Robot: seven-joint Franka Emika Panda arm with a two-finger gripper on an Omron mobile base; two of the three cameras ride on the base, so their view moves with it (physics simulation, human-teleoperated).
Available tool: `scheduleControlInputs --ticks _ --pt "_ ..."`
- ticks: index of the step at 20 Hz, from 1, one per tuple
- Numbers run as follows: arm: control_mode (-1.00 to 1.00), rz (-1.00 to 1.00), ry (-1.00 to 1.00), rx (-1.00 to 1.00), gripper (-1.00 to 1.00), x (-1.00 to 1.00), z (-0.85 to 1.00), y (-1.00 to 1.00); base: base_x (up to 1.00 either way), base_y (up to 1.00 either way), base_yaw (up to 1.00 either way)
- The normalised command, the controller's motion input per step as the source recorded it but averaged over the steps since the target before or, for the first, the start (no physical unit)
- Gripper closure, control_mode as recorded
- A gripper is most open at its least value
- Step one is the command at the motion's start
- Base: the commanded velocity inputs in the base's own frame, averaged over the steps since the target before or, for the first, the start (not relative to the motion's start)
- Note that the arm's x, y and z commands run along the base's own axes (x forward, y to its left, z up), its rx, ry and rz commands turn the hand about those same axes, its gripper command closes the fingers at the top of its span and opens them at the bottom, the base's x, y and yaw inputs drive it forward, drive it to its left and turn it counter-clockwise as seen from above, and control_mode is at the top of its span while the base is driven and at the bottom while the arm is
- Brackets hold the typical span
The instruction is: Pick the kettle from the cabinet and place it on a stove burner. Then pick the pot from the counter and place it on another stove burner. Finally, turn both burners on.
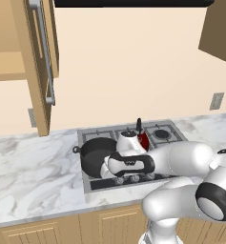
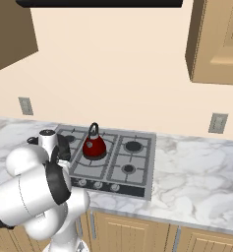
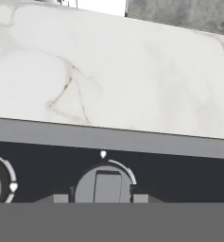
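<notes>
with the kettle (image 2: 94,145) and the pot (image 1: 97,156) already sat on burners just behind it, the gripper (image 3: 100,198) pinched a stove knob (image 3: 107,185) between its fingertips, so only turning both burners on was left.

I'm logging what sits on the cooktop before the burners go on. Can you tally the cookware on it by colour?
Glossy dark-red kettle with black arched handle: 1
Wide matte black round pot: 1
Total: 2, both on the grey steel gas cooktop.
</notes>
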Motion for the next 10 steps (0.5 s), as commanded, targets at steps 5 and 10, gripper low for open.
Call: scheduleControlInputs --ticks 5,10 --pt "-1.0 0.08 -0.05 0.0 1.0 -0.01 -0.18 0.0 0.0 0.0 0.0" --pt "-1.0 0.09 -0.05 0.0 1.0 -0.05 -0.22 0.0 0.0 0.0 0.0"
